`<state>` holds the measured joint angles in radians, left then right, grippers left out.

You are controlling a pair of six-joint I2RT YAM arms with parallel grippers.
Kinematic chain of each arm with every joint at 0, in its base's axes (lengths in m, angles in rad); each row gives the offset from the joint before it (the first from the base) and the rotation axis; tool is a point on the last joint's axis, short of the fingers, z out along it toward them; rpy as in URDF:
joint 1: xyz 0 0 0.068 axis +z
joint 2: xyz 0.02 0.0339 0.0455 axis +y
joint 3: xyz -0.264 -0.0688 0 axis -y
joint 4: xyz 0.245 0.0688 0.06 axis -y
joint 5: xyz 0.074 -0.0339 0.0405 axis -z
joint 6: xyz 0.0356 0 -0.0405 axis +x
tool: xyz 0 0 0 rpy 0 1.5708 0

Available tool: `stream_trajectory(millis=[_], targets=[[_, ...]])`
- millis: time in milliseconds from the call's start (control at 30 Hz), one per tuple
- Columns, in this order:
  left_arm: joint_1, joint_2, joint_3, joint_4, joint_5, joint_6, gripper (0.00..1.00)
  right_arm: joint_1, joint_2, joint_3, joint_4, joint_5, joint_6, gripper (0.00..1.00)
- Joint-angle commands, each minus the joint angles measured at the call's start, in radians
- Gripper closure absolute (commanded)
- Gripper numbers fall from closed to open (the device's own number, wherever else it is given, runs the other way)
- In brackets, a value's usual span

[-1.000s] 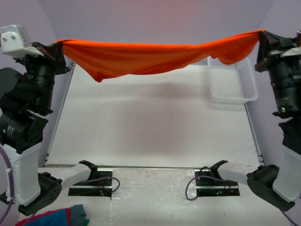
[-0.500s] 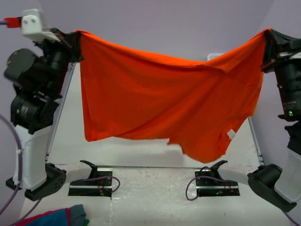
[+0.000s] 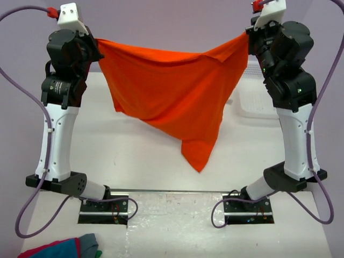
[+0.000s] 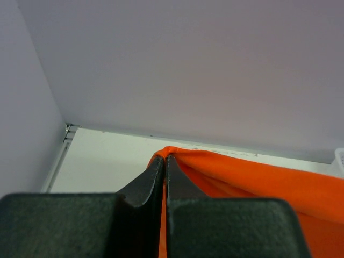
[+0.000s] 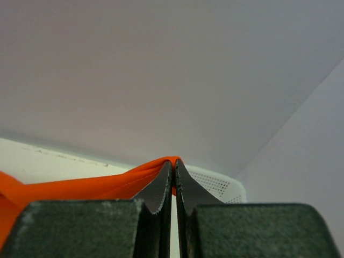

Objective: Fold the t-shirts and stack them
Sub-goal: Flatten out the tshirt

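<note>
So far, by our judgement, the task has barely started. The orange t-shirt [image 3: 172,91] hangs in the air between our two grippers with no fold in it, and nothing is stacked on the table [image 3: 134,153]. Laying it flat, folding it and stacking it are all left to do. Farthest left, well below the left jaws and nearer the camera, a red, blue and grey cloth bundle [image 3: 64,249] lies untouched beside the arm bases. Our left arm stands tall over its base with the wrist lifted high. The left gripper [image 3: 98,43] has its jaws pressed together on one upper corner of the shirt. In the wrist view of the left gripper [image 4: 165,159], the orange edge comes out right at the fingertips and runs off to the right of the jaws. From that pinch the top hem sags slightly toward the middle, and the body of the shirt drapes down below both sets of jaws. It narrows to a point low on the right side, and we cannot tell whether that tip brushes the table. Our right arm mirrors the left, upright with its wrist high. The right gripper [image 3: 248,36] has its jaws closed tight on the opposite upper corner, with the cloth trailing away to the left of the jaws in its wrist view. A white mesh basket [image 3: 252,99] sits beyond and below the right jaws, with nothing visible in the part we can see.
</note>
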<state>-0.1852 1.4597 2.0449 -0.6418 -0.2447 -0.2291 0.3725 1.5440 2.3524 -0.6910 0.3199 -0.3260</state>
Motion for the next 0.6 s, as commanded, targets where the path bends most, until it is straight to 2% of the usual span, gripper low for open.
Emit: stream_trajectory(millis=[0,267,567], targets=[[0.0,-0.088,0.057,0.025,0.056,-0.004,1.0,-0.003,-0.119,0.022,0.053,-0.004,0.013,1.0],[0.0,-0.251,0.024,-0.01,0.15,-0.019,1.0,0.14,-0.313,-0.03,0.042,0.059,-0.019,1.0],[0.0,-0.331,0.11,-0.075,0.239,-0.067,1.0,0.166,-0.403,0.051,-0.056,-0.13,0.088,1.0]])
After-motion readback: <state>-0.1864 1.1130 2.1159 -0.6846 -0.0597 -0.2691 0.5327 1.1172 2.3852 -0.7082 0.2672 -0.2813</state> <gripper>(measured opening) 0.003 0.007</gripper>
